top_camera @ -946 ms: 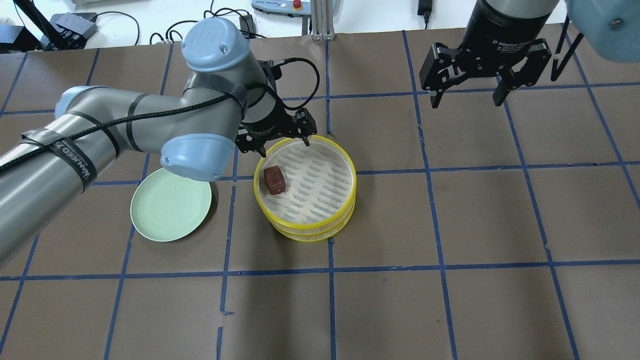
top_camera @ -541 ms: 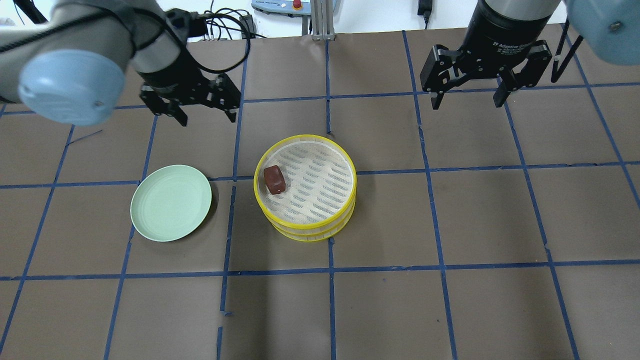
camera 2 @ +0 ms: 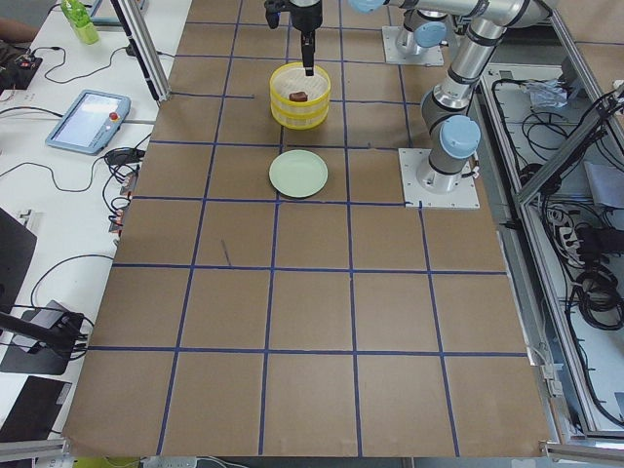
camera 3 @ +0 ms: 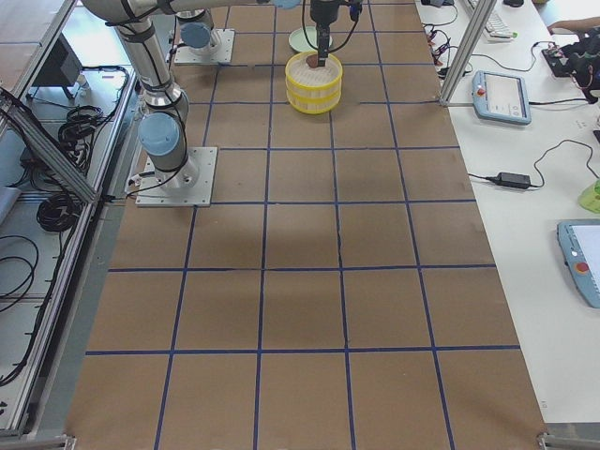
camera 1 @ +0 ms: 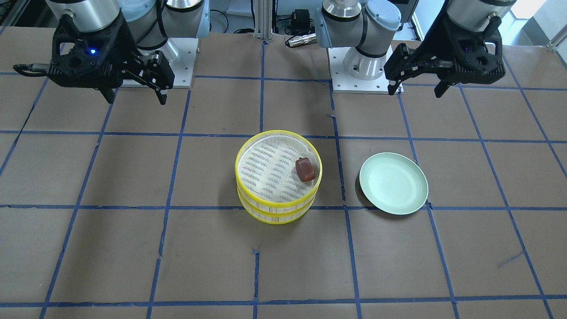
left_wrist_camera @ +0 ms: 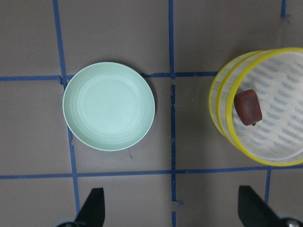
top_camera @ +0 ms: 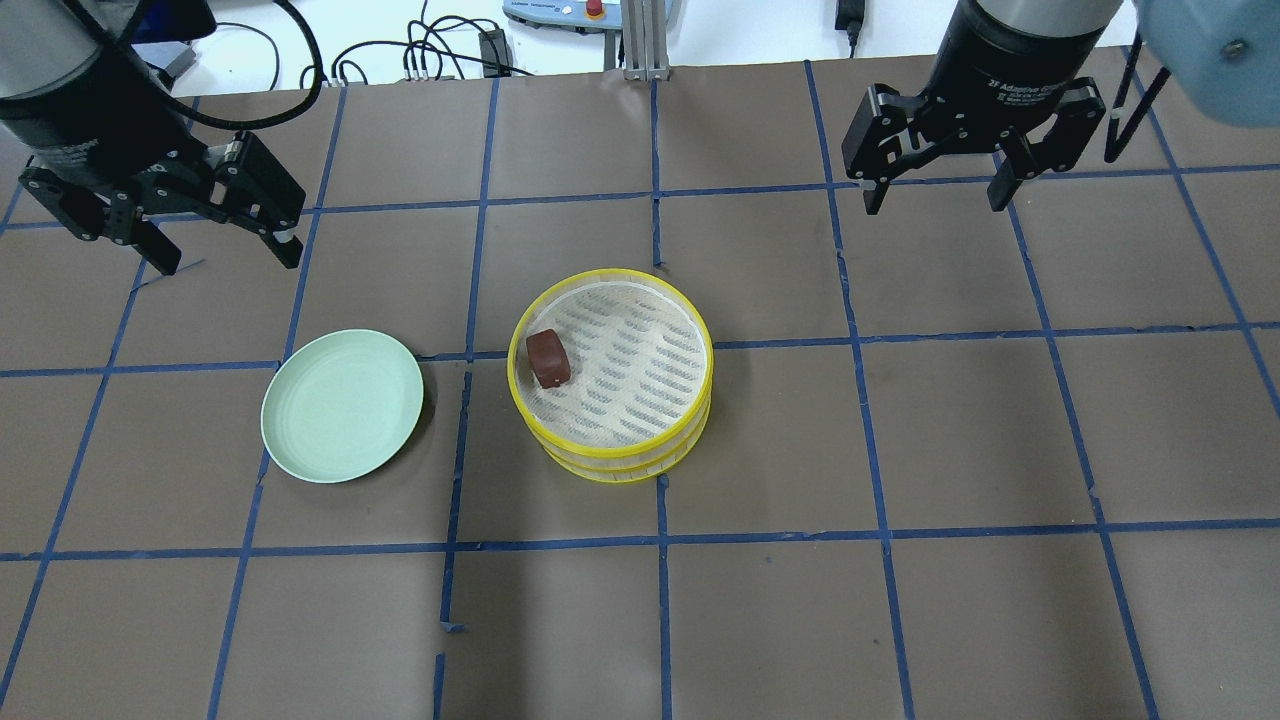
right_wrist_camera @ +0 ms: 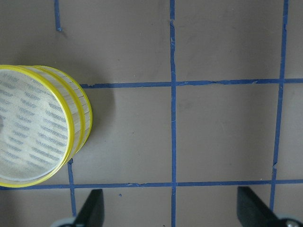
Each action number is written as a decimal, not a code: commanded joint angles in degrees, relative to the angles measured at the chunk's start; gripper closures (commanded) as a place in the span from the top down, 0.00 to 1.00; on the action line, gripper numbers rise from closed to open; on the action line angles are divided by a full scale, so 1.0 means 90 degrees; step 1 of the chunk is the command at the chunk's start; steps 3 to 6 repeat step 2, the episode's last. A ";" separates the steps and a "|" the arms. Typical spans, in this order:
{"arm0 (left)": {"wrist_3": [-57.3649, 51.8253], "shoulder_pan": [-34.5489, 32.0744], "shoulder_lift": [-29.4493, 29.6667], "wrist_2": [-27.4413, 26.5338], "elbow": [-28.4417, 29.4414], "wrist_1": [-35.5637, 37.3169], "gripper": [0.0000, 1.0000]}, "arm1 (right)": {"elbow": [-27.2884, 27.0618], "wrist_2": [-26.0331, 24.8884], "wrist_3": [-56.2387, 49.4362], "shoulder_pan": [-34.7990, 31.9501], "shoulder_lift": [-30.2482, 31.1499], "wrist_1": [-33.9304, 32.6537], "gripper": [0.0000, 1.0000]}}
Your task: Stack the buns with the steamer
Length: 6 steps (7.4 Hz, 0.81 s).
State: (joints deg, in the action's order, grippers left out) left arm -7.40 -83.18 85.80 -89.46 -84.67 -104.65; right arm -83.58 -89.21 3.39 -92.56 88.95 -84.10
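A yellow two-tier steamer (top_camera: 625, 468) stands mid-table; it also shows in the front view (camera 1: 274, 213) and both wrist views (left_wrist_camera: 221, 137) (right_wrist_camera: 79, 127). A dark reddish-brown bun (top_camera: 549, 359) lies on its top mesh near the left rim, also seen from the front (camera 1: 305, 170) and from the left wrist (left_wrist_camera: 248, 107). The white bun is not in view. My left gripper (top_camera: 228, 258) (camera 1: 416, 91) hangs open and empty at the back left, beyond the plate. My right gripper (top_camera: 933, 203) (camera 1: 136, 98) hangs open and empty at the back right.
An empty pale green plate (top_camera: 342, 407) (camera 1: 393, 183) (left_wrist_camera: 109, 106) lies left of the steamer. Cables (top_camera: 430, 45) and a pendant lie beyond the table's far edge. Brown paper with a blue tape grid covers the table.
My left arm has pulled away from the steamer's far-left rim, swinging up and back to the table's back left. The right arm, steamer, bun and plate have not moved.
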 commanded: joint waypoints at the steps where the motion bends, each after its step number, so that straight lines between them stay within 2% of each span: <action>1: -0.0318 -0.0005 -0.0080 0.0037 -0.0065 -0.0101 1.00 | 0.0000 0.0010 0.0004 0.0001 0.0000 -0.0001 1.00; 6: -0.0437 0.0014 -0.0109 0.0047 -0.0065 -0.0101 1.00 | 0.0000 0.0020 0.0004 0.0001 0.0000 -0.0001 1.00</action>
